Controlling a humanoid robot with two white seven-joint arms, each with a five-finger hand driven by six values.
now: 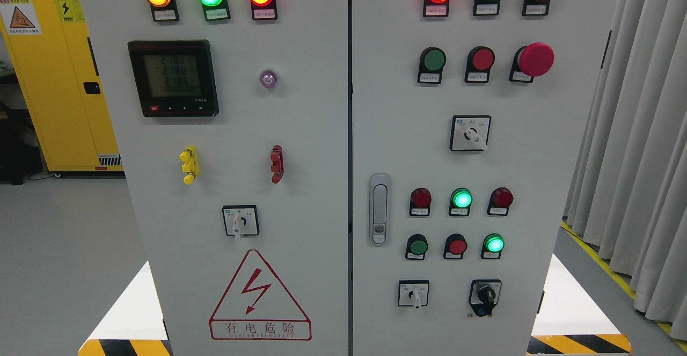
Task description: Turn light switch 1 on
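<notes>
Neither hand is in view; state unknown. Below the door handle (379,208), similar rotary switches (413,293) risk wrong selection; labels are illegible.

No arm, no hand, only cabinet front (300,146)

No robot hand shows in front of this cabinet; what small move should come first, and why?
Probably raise one arm into view toward the grey electrical cabinet: neither hand shows, so nothing is touched yet. Which control is light switch 1 I cannot tell; the labels are too small.
</notes>
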